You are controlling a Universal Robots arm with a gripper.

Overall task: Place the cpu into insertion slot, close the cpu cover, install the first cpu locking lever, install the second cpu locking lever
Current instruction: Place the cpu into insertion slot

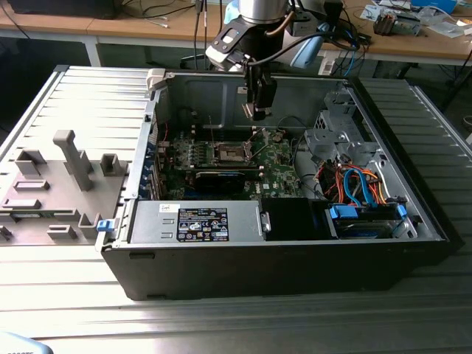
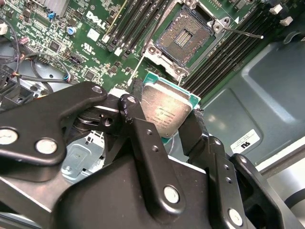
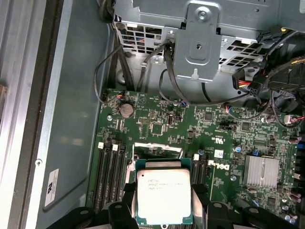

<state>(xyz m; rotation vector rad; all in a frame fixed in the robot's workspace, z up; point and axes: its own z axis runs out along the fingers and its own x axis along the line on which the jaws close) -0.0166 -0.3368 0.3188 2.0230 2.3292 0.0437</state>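
The jaws are gripping the cpu (image 2: 165, 109) by two opposite edges, and it is hanging raised above and just beside the insertion slot (image 2: 183, 39)

Arm (image 1: 259, 9): one, silver-grey, coming down roughly vertical over the motherboard (image 1: 284, 166).

Wrist (image 1: 232, 43): grey and black joint block, set above the motherboard's far edge in the exterior view, with a black cable looped at its side.

Gripper (image 1: 259, 109): black, pointing straight down, hanging above the motherboard and clear of it.

Fingers (image 2: 143, 138): two, black, driven by bolted link bars, clamped on opposite edges of the cpu (image 3: 164, 195).

Load: the cpu sits level between the fingertips, metal top facing the wrist, held off the motherboard and not touching it.
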